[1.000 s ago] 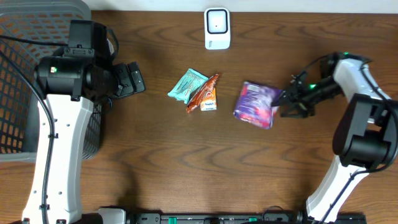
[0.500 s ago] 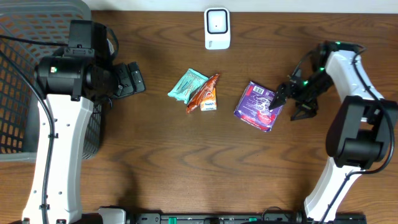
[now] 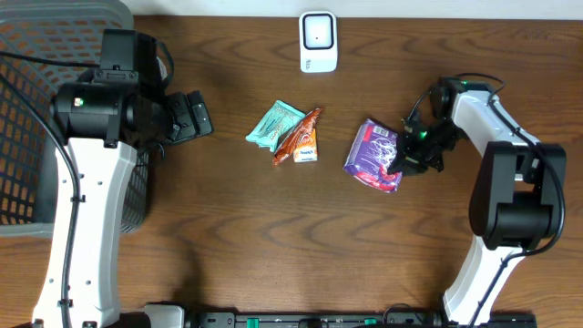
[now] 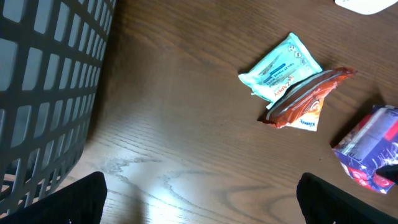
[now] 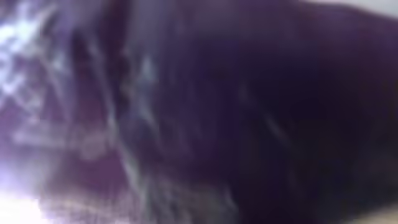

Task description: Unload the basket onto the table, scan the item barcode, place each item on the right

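A purple packet (image 3: 372, 153) lies right of the table's middle, and it also shows at the right edge of the left wrist view (image 4: 372, 151). My right gripper (image 3: 402, 160) sits at its right edge, shut on that edge. The right wrist view is filled by blurred purple wrapper (image 5: 124, 112), so the fingers are hidden there. A white scanner (image 3: 318, 41) stands at the back centre. My left gripper (image 3: 196, 114) hovers at the left, wide open and holding nothing (image 4: 199, 200).
A teal packet (image 3: 275, 124) and an orange packet (image 3: 299, 137) lie together left of the purple one. A dark mesh basket (image 3: 36, 137) fills the far left, close beside the left arm.
The right gripper moved left onto the purple packet's right edge and shut. The packet shifted slightly. The left arm stayed still.
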Controlling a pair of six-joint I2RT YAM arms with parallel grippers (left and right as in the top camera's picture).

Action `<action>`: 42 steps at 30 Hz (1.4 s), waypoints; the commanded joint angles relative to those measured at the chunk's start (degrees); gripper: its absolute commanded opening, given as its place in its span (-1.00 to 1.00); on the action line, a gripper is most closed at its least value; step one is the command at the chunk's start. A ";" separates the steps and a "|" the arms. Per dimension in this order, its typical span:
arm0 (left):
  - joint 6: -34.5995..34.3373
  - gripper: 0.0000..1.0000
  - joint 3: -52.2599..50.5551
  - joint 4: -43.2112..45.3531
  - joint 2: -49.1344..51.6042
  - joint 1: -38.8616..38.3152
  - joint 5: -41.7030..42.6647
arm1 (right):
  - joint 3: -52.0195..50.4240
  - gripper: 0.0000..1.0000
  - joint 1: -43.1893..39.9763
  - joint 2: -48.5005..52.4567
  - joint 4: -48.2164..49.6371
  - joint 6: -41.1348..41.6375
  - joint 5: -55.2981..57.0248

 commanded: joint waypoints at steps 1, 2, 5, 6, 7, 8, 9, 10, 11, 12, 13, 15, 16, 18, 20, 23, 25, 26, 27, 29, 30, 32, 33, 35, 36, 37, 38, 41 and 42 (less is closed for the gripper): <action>-0.50 0.96 0.04 -0.20 -0.17 0.20 -0.55 | -0.24 -0.98 1.73 0.44 1.97 0.79 -3.32; -0.50 0.96 0.04 -0.20 -0.17 0.20 -0.55 | 0.52 -0.98 1.73 0.37 1.36 0.79 -3.30; -0.50 0.95 0.04 -0.20 -0.17 0.20 -0.55 | 4.81 -0.98 1.73 -0.22 -2.43 1.64 -1.20; -0.50 0.96 0.04 -0.20 -0.17 0.20 -0.55 | 6.71 -0.98 1.75 -0.61 -4.02 3.28 1.27; -0.50 0.96 0.04 -0.20 -0.17 0.20 -0.55 | 8.15 -0.98 1.81 -0.98 -5.20 4.52 3.37; -0.50 0.96 0.04 -0.20 -0.17 0.20 -0.55 | 9.99 -0.98 2.01 -1.53 -6.69 6.05 6.54; -0.50 0.96 0.04 -0.20 -0.17 0.20 -0.55 | 12.09 -0.98 2.40 -2.12 -8.41 8.20 11.13; -0.50 0.96 0.04 -0.20 -0.17 0.20 -0.55 | 13.94 -0.98 2.86 -2.67 -9.94 10.29 15.74; -0.50 0.96 0.04 -0.20 -0.17 0.20 -0.55 | 15.67 -0.98 3.52 -3.13 -11.37 12.50 20.83; -0.50 0.96 0.04 -0.22 -0.17 0.20 -0.55 | 17.99 -0.98 4.72 -3.69 -13.42 15.89 28.48; -0.50 0.96 0.04 -0.22 -0.17 0.20 -0.55 | 19.32 -0.98 5.70 -4.04 -14.80 18.34 33.53; -0.50 0.96 0.04 -0.22 -0.17 0.20 -0.55 | 21.18 -0.98 7.93 -4.35 -17.00 23.04 43.06; -0.50 0.96 0.04 -0.20 -0.17 0.20 -0.55 | 21.75 -0.98 9.11 -4.37 -17.99 25.03 47.32; -0.50 0.96 0.04 -0.20 -0.17 0.20 -0.55 | 21.92 -0.98 11.43 -4.33 -19.76 29.92 55.25; -0.50 0.96 0.04 -0.20 -0.17 0.20 -0.55 | 21.90 -0.98 13.81 -3.78 -21.75 35.32 62.79; -0.50 0.96 0.04 -0.22 -0.17 0.20 -0.55 | 21.86 -0.99 16.50 -2.54 -23.26 40.04 68.48; -0.50 0.96 0.04 -0.20 -0.17 0.20 -0.55 | 21.11 -0.98 17.86 -1.01 -22.51 41.72 70.01; -0.50 0.96 0.04 -0.20 -0.17 0.20 -0.55 | 20.63 -0.98 18.34 -0.04 -21.88 41.72 70.79; -0.50 0.96 0.04 -0.22 -0.17 0.20 -0.55 | 20.28 -0.98 18.71 1.07 -21.90 41.72 71.49; -0.50 0.96 0.04 -0.22 -0.17 0.20 -0.55 | 20.11 -0.98 19.37 3.58 -21.90 41.79 71.84; -0.50 0.96 0.04 -0.20 -0.17 0.20 -0.55 | 20.11 -0.98 19.78 4.76 -21.97 41.94 71.58; -0.52 0.96 0.04 -0.22 -0.17 0.20 -0.55 | 20.11 -0.98 21.11 6.82 -21.81 41.94 70.16; -0.50 0.96 0.04 -0.22 -0.17 0.20 -0.55 | 20.11 -0.98 21.92 7.58 -21.46 41.92 69.51; -0.50 0.95 0.04 -0.20 -0.17 0.20 -0.55 | 20.11 -0.98 24.20 8.55 -20.37 41.90 68.02; -0.50 0.96 0.04 -0.22 -0.17 0.20 -0.55 | 20.11 -0.98 25.38 8.57 -19.67 41.88 67.08; -0.50 0.96 0.04 -0.22 -0.17 0.20 -0.55 | 20.11 -0.95 26.62 8.59 -18.84 41.86 65.88; -0.50 0.96 0.04 -0.20 -0.17 0.20 -0.55 | 20.17 -0.89 27.87 8.59 -17.88 41.38 64.59; -0.50 0.96 0.04 -0.20 -0.17 0.20 -0.55 | 21.38 -0.71 31.54 8.52 -14.91 37.07 59.28; -0.50 0.96 0.04 -0.20 -0.17 0.20 -0.55 | 21.94 -0.70 32.72 8.52 -13.77 35.69 56.85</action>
